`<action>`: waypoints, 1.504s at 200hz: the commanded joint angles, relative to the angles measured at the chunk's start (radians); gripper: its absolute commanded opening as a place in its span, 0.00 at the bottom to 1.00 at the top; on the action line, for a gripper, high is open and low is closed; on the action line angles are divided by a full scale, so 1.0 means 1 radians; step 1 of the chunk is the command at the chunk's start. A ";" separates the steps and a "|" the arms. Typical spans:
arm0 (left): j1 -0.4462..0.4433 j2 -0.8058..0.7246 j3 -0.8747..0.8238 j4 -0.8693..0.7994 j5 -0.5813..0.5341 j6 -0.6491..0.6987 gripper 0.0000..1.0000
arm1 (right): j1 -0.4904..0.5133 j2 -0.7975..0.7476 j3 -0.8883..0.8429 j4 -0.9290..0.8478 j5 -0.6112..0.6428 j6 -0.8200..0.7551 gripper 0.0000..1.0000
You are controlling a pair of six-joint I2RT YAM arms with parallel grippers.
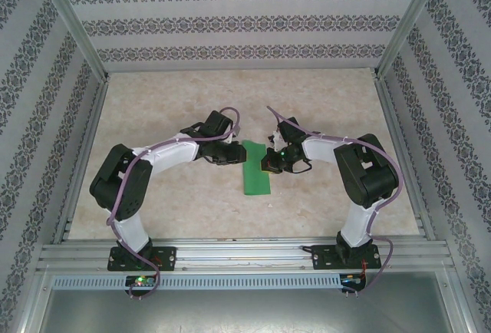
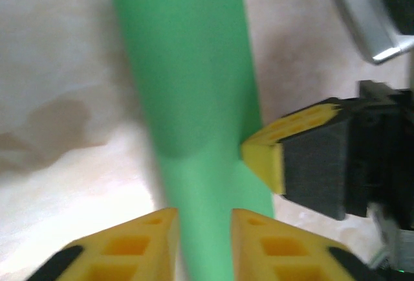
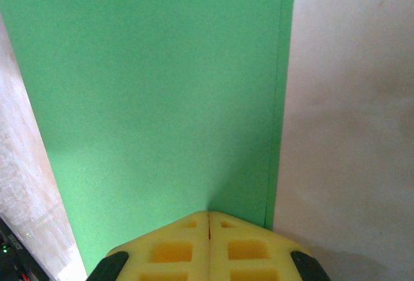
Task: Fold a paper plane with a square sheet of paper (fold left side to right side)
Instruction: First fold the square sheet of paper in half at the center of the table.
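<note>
inward from both sides, the bent arms meet over the folded bright green paper sheet (image 1: pixel 256 170) lying mid-way on the pale desk (image 1: pixel 192 103). the left end effector (image 2: pixel 205 219) has its yellow fingers (image 2: pixel 136 242) slightly apart, paper below them. the right end effector (image 3: pixel 208 219), fingers together, rests tip-down on the sheet.

Setting: robotics lab, enclosed test cell. Evidence:
- Open box frame of aluminium extrusion (image 1: pixel 77 37).
- Walls (image 1: pixel 230 22) are flat panels in a banded ornamental print, fitted inside the frame.
- Left arm (image 1: pixel 165 153) and right arm (image 1: pixel 364 172) are bolted to slotted aluminium rails (image 1: pixel 245 255) at the near edge.
- A slotted cable duct (image 1: pixel 245 280) runs below the rails, with small electronics boards lit beside it.
- The surface (image 1: pixel 192 218) is a beige stone-look sheet.
</note>
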 commanded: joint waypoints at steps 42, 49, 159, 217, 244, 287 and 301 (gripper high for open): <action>0.005 0.107 -0.004 0.182 0.187 -0.018 0.10 | 0.010 0.067 -0.015 -0.086 0.091 -0.025 0.00; 0.005 0.117 -0.005 0.182 0.184 -0.012 0.10 | 0.010 0.069 -0.014 -0.089 0.091 -0.027 0.00; 0.011 0.191 -0.050 0.135 0.082 0.032 0.09 | 0.007 0.097 -0.007 -0.130 0.118 -0.048 0.00; 0.030 0.176 -0.118 0.152 0.062 0.036 0.08 | -0.001 0.095 -0.028 -0.146 0.140 -0.056 0.00; 0.064 0.145 -0.174 0.157 0.058 0.043 0.08 | -0.006 0.098 -0.035 -0.149 0.147 -0.059 0.00; 0.114 0.047 -0.238 0.157 0.064 0.061 0.08 | -0.004 0.096 -0.033 -0.147 0.139 -0.057 0.00; 0.116 0.008 -0.234 0.138 0.066 0.074 0.07 | -0.003 0.096 -0.032 -0.144 0.135 -0.056 0.00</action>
